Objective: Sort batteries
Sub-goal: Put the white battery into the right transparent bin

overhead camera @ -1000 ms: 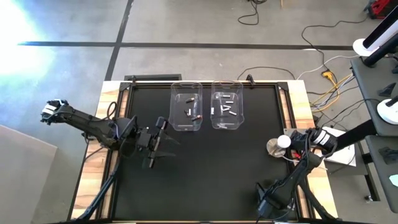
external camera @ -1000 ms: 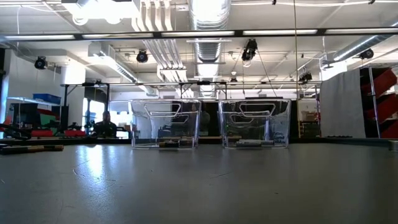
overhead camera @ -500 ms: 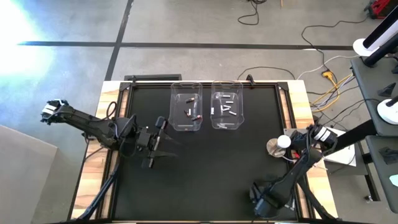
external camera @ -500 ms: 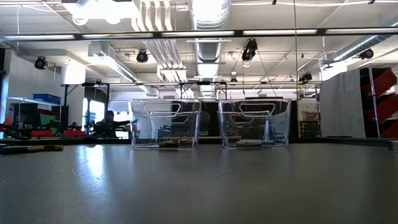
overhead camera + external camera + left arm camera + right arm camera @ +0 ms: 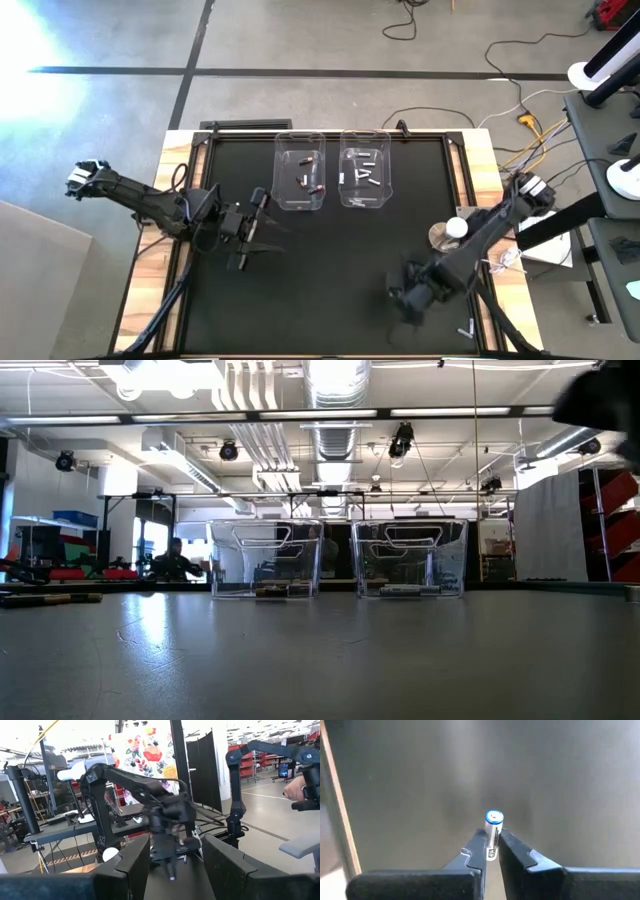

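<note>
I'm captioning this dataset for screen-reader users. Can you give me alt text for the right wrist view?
The right gripper is shut on a silvery-white battery with a blue-ringed end, pinched between its two dark fingers and sticking out past their tips. Beyond it lies the bare dark table mat, with a strip of the wooden table edge along one side.

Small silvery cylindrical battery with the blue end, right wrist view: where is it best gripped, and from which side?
Across its round wall, approaching along its length from the end opposite the blue one. The right pincer is shut on the small silvery cylindrical battery that way; a slim cylinder probably offers a firm hold only on its opposite sides.
</note>
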`<state>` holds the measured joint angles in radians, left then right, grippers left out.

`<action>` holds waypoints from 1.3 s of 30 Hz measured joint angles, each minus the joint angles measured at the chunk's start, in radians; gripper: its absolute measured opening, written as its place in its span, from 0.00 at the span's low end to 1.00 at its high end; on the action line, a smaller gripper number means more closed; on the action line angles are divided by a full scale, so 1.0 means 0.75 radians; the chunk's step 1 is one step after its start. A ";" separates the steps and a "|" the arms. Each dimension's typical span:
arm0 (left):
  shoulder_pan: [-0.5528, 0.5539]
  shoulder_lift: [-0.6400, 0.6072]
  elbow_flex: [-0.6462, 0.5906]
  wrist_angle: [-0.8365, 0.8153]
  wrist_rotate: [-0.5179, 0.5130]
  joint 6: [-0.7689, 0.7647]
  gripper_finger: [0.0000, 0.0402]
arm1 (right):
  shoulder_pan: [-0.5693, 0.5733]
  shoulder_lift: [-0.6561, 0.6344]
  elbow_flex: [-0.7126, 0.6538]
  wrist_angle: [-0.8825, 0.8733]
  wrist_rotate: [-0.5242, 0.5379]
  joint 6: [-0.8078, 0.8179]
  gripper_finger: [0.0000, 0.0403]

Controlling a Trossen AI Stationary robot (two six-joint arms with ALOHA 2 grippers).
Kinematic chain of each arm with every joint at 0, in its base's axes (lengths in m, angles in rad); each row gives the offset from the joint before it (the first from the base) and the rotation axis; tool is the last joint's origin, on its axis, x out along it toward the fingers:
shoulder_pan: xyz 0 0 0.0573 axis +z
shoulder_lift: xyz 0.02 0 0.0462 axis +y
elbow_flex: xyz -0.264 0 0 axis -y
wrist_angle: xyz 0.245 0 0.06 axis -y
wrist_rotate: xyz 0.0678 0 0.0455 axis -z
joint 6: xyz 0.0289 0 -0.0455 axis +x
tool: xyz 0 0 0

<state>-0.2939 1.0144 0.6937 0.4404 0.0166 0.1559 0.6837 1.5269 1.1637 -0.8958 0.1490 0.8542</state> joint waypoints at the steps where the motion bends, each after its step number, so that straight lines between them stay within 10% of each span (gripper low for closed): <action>1: 0.000 0.001 0.000 0.001 0.000 0.000 0.40 | -0.028 -0.019 0.008 -0.008 0.025 -0.025 0.07; 24: 0.000 0.022 -0.001 -0.009 0.001 -0.001 0.40 | -0.602 -0.061 0.258 0.024 0.255 -0.787 0.07; 39: 0.000 0.022 -0.001 -0.015 0.001 -0.011 0.40 | -1.185 0.047 0.274 0.067 0.107 -0.983 0.07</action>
<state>-0.2939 1.0309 0.6933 0.4290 0.0170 0.1478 -0.2052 1.5618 1.3693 -0.8454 0.2295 0.1173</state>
